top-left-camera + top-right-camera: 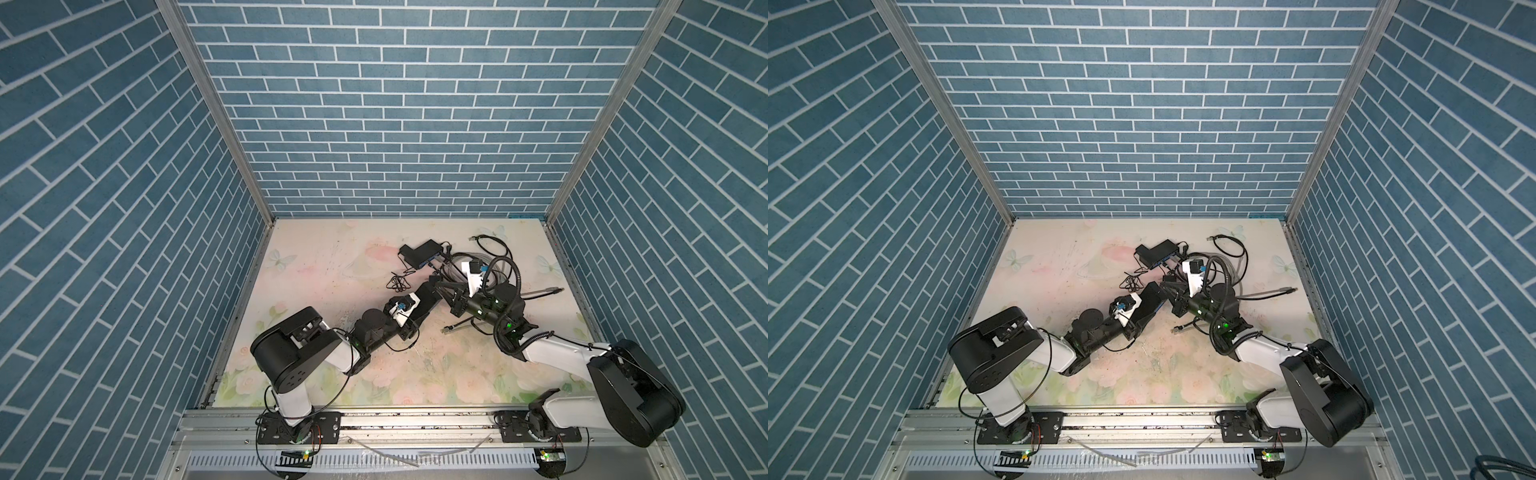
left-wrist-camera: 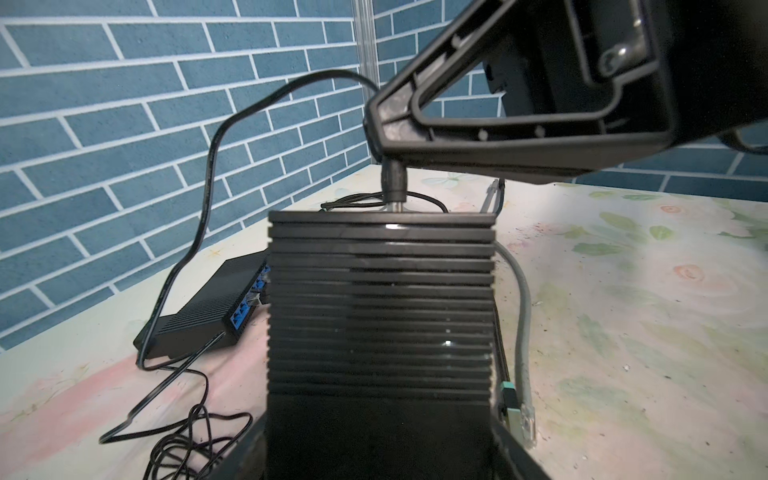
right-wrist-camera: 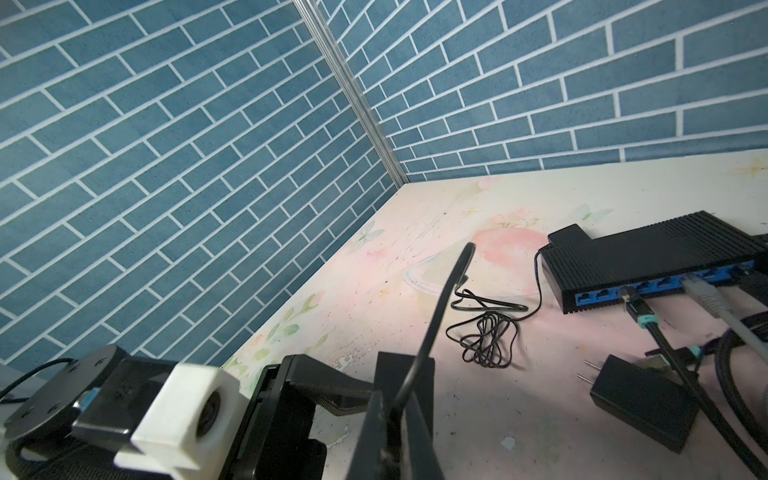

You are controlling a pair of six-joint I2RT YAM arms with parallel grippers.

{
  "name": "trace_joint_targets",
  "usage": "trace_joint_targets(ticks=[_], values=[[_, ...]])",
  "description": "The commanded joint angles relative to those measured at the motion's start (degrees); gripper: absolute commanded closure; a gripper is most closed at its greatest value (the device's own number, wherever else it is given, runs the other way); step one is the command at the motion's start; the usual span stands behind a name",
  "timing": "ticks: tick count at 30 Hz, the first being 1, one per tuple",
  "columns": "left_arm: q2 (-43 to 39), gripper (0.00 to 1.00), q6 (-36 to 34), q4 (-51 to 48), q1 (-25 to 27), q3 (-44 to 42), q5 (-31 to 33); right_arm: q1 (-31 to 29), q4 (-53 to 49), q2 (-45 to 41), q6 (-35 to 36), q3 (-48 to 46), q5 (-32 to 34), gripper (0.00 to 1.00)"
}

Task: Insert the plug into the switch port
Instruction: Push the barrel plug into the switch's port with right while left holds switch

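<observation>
Left wrist view: a black barrel plug point(image 2: 394, 180) is standing end-on against the far end face of a black switch point(image 2: 380, 311). Its bare metal tip is pointing into that face, and its long axis is running in line with the switch's length. A short band of metal is showing between collar and casing; how deep it is sitting cannot be told.

The right hand point(image 2: 380, 141) is pinching the cord just behind the plug, jaws closed tight. The left hand point(image 2: 378, 440) is gripping the switch across its width, one jaw pressing each long side.

In both top views the left arm is stretching low and diagonally from the near left. The right arm is folding in from the near right, and the two are meeting just right of the middle of the bench point(image 1: 332, 291).

The switch's casing is showing fine parallel ribs. A thin black cord point(image 2: 208, 166) is arching away from the plug. A second switch point(image 2: 203, 316) with blue ports is lying flat on the pale floral bench.
</observation>
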State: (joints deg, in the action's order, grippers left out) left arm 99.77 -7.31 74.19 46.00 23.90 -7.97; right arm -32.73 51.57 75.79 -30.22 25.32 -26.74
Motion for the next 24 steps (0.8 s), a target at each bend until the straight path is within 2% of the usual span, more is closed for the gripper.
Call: trace_joint_targets(ticks=[1,14,24], values=[[-2.74,0.52,0.37,6.4,-0.9,3.69,-1.22,-0.85,-4.93,-1.4,1.83,-2.76,-2.93,1.0],[-3.57,0.52,2.47,6.4,-1.09,9.53,-4.35,-1.19,-3.76,-0.32,0.25,-4.27,-1.65,1.0],[-7.62,0.52,1.62,6.41,-1.09,12.92,-6.26,-2.08,-2.45,3.6,-1.32,-3.02,-1.78,1.0]])
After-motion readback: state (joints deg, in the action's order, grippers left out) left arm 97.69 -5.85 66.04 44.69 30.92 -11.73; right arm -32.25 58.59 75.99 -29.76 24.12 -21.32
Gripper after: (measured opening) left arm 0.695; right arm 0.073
